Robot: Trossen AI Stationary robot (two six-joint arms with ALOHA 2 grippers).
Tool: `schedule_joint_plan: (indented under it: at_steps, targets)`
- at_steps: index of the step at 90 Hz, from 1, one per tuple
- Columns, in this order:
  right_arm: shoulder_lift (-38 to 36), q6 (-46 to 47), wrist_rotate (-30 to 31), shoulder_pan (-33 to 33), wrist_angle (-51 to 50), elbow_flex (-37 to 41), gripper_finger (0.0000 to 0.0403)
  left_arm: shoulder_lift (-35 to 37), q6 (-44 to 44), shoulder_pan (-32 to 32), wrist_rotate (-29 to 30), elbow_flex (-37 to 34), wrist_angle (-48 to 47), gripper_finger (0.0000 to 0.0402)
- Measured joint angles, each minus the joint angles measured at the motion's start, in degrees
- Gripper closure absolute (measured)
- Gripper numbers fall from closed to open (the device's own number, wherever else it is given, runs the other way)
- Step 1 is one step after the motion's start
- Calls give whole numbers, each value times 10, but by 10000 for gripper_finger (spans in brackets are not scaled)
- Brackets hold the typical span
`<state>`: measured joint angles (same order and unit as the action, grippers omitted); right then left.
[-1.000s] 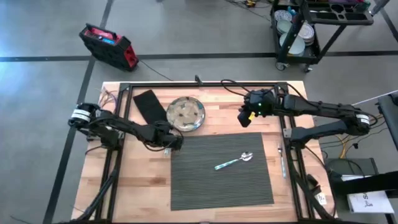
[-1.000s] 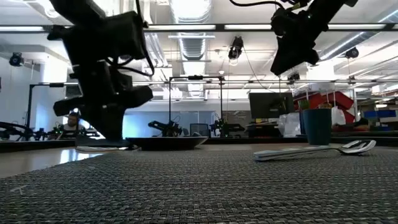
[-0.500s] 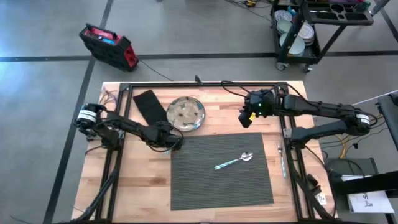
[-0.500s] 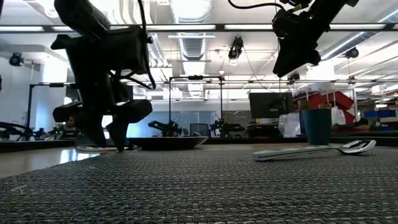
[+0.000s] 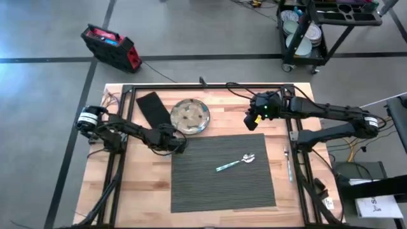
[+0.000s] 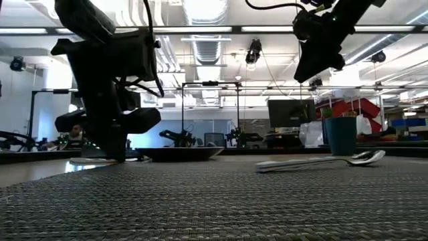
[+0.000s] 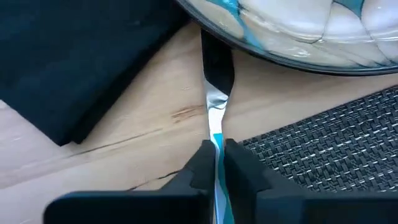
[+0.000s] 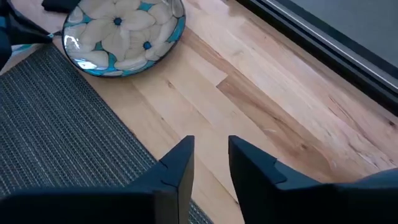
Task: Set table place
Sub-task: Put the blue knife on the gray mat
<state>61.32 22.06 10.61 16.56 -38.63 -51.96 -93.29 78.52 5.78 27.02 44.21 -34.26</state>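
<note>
The wooden table (image 5: pixel 210 124) carried a large dark ribbed placemat (image 5: pixel 222 172) lying flat on its near half, between the two arms, its far left corner just beside the left gripper (image 5: pixel 179 145). The overhead view showed the whole layout: a black napkin (image 5: pixel 153 108) at the far left, a round plate (image 5: pixel 191 116) just beside it and beyond the mat's far edge, and a spoon (image 5: pixel 236 162) lying diagonally on the mat. The left wrist view added what the overhead view could not resolve: the left gripper's fingers (image 7: pixel 200 169) were pressed onto a thin utensil with a blue handle (image 7: pixel 216 124), standing on edge over bare wood between the napkin (image 7: pixel 74 62) and the mat corner (image 7: pixel 329 149), its tip reaching under the plate rim (image 7: pixel 292 59). The right wrist view showed the floral, blue-rimmed pattern of the plate (image 8: pixel 121 31) and the right gripper (image 8: pixel 210 163) with its fingers slightly spread and empty, held above bare wood past the mat's far right corner (image 8: pixel 68 137). The table-level view alone showed a dark cup (image 6: pixel 341 136) beyond the spoon (image 6: pixel 314 161), and the right gripper (image 6: pixel 314 57) raised well clear of the surface while the left gripper (image 6: pixel 110 127) sat low at the mat's edge.
</note>
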Motion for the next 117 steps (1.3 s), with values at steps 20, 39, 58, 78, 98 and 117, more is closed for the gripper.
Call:
schedule_joint_plan:
  at_steps: [20,39,58,78,98,117]
  targets:
    - [0,0,0,0,0,0,339,35,-13,0,-21,-3,1,401]
    - [0,6,0,0,0,0,346,65,-28,2,-13,-3,3,401]
    - [0,9,0,0,1,0,340,96,-51,7,-12,-2,38,401]
    - [0,9,0,0,1,0,326,115,-133,13,-61,-1,168,401]
    - [0,11,0,0,1,0,316,92,-100,13,-39,-1,135,401]
    - [0,15,0,0,-1,0,324,73,-42,13,-7,-1,65,401]
